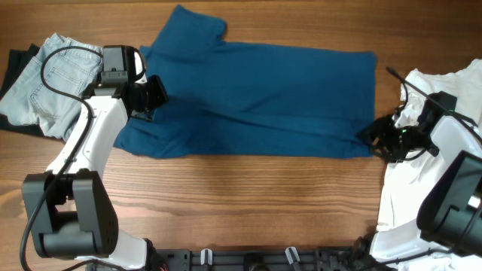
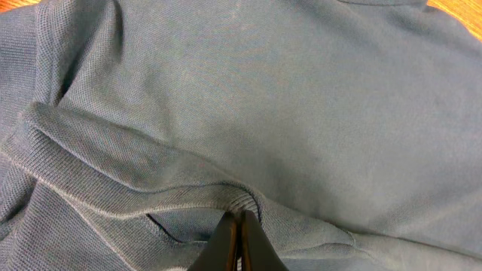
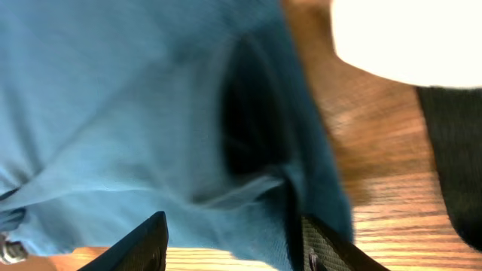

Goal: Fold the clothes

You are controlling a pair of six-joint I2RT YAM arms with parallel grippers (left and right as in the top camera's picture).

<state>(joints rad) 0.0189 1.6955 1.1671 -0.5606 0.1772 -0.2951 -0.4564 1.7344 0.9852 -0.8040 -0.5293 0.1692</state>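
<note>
no readable text, labels, brands or numbers on any garment, arm or table.

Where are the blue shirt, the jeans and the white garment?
blue shirt (image 1: 256,90), overhead view, middle of its body.
jeans (image 1: 30,94), overhead view, on the light denim.
white garment (image 1: 399,203), overhead view, lower left part.

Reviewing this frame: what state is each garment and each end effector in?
blue shirt: laid out mostly flat, wrinkled near the collar.
jeans: folded, lying on a dark cloth.
white garment: rumpled, unfolded.
left end effector: shut, pinching the blue shirt's fabric.
right end effector: open, fingers either side of the shirt's edge.
</note>
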